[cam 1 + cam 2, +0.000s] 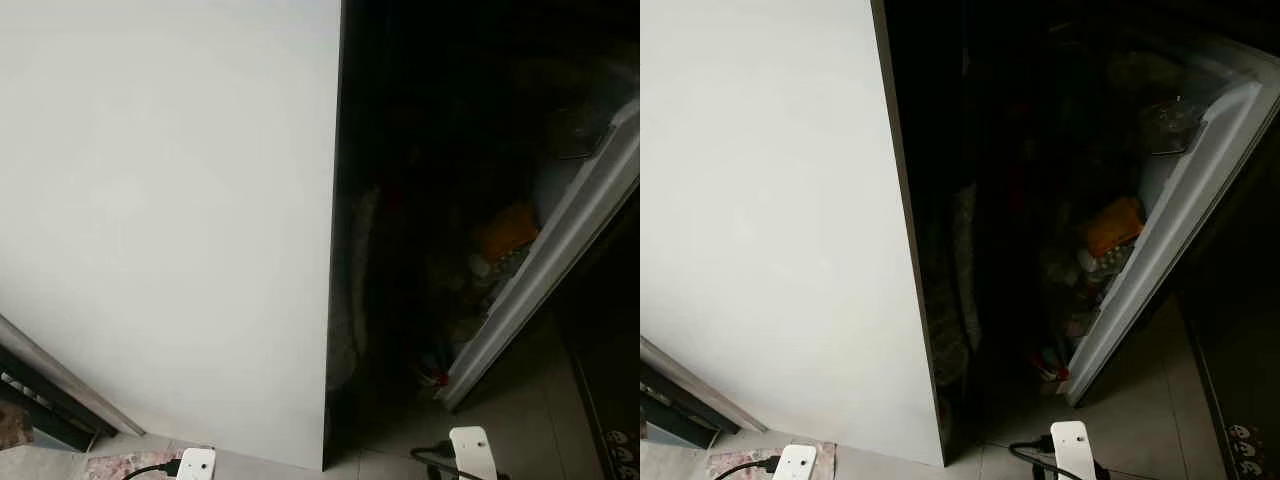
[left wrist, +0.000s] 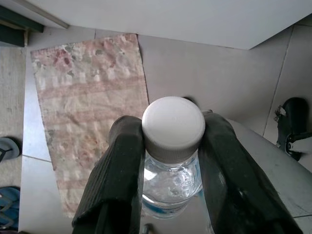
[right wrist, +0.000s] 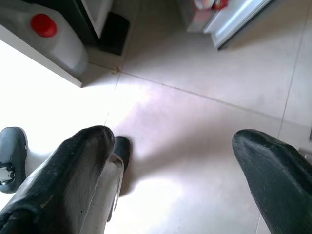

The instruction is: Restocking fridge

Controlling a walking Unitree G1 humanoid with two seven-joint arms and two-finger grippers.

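1. Left hand [image 2: 170, 161]: clamped on a water bottle [image 2: 171, 180], one black finger [image 2: 117, 170] pressed to each side of the neck just under the cap. Taking it high on the neck probably keeps the body free to stand on a shelf.
2. Water bottle: clear plastic, white ribbed cap [image 2: 173, 127], upright between the fingers. It is carried above the floor, not yet in the fridge.
3. Floor mat [image 2: 90, 112]: faded floral cloth, flat on the tiles below and beyond the left hand; it lies at the foot of the white panel.
4. White panel [image 1: 170, 220]: broad plain face, most likely a partition or cabinet side beside the fridge, ahead of the left hand. Which of the two cannot be told.
5. Fridge interior [image 1: 1040, 220]: very dark, ahead of the right hand. Shelf contents cannot be made out.
6. Fridge door [image 1: 1180, 200]: swung open, beyond the right hand. Its rack holds an orange packet [image 1: 1112, 225] and smaller items too dim to name.
7. Right hand [image 3: 175, 170]: fingers spread wide, holding nothing, pointed down at bare tiles; seemingly kept free for the door.
8. White jug [image 3: 44, 34]: red cap, on the floor beyond the right hand.
9. Judged step: bringing the bottle up to the open fridge.
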